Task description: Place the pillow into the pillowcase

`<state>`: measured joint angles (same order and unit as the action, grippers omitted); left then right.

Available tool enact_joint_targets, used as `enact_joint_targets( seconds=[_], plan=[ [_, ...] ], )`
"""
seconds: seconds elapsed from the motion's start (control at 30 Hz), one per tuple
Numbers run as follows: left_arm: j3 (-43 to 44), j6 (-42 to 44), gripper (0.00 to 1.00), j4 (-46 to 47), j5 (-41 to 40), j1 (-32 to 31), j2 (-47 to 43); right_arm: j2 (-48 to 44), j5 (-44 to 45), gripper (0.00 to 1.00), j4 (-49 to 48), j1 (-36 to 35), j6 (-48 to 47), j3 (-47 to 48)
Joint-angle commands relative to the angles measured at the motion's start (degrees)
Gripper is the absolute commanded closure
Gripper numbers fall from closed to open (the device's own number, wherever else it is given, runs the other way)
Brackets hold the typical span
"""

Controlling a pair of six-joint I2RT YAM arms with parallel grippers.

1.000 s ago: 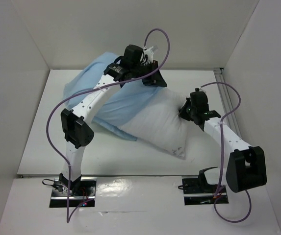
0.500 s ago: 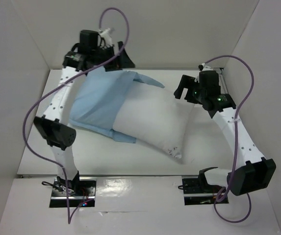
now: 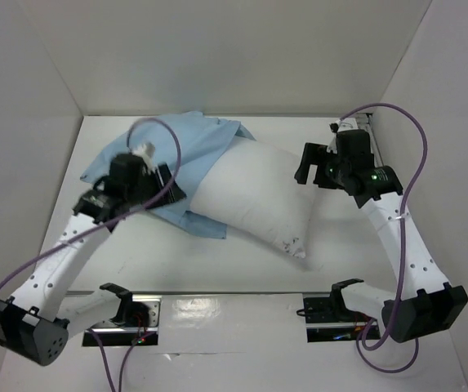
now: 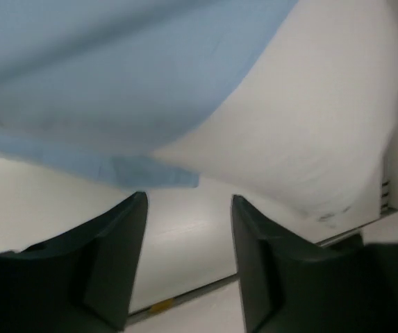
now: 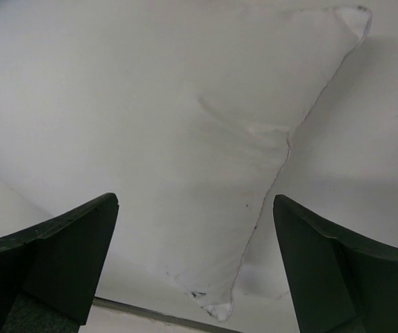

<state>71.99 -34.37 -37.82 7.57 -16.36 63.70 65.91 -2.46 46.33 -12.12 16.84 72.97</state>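
The white pillow (image 3: 254, 196) lies slantwise mid-table, its left end under the light blue pillowcase (image 3: 164, 147), which lies limp and flat. My left gripper (image 3: 167, 184) hovers at the pillowcase's near-left edge. In the left wrist view that gripper (image 4: 188, 201) is open over bare table, with the pillowcase (image 4: 115, 83) and pillow (image 4: 310, 118) just beyond its fingertips. My right gripper (image 3: 307, 165) is at the pillow's far right corner. Seen from the right wrist, the gripper (image 5: 195, 205) is wide open above the pillow (image 5: 185, 125) and grips nothing.
White walls close in the table on the left, back and right. A metal rail (image 3: 217, 292) runs along the near edge, and another rail (image 3: 370, 131) runs along the right side. Purple cables (image 3: 172, 147) loop above both arms.
Both grippers went from shut to open. The left arm swung from the back wall down toward the near left. The right arm lifted off the pillow's right end.
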Motion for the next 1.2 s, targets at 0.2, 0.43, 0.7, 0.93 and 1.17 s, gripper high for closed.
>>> enact_joint_targets(
  seconds=[0.2,0.43,0.7,0.93,1.17],
  plan=[
    [-36.5,-24.2,0.15,19.4,-7.2,-14.0,-7.1,-0.3,-3.4,0.00,0.9,-0.4,-0.2,-2.9],
    [-38.2,-27.2,0.10,27.6,-12.6,-15.2,2.8,-0.3,-4.7,0.00,0.2,-0.4,0.4,-4.6],
    [-35.1,-27.2,0.12,30.3,-13.2,-15.2,11.5,-0.3,-4.1,0.00,2.4,-0.4,0.4,-5.2],
    [-38.6,-30.4,0.17,33.3,-20.1,-15.2,8.8,0.7,-4.1,0.00,2.4,-0.4,0.4,-4.6],
    [-36.0,-29.5,0.28,36.6,-22.3,-14.7,15.0,2.4,-3.6,0.00,3.0,-0.4,-0.2,-3.9]
  ],
)
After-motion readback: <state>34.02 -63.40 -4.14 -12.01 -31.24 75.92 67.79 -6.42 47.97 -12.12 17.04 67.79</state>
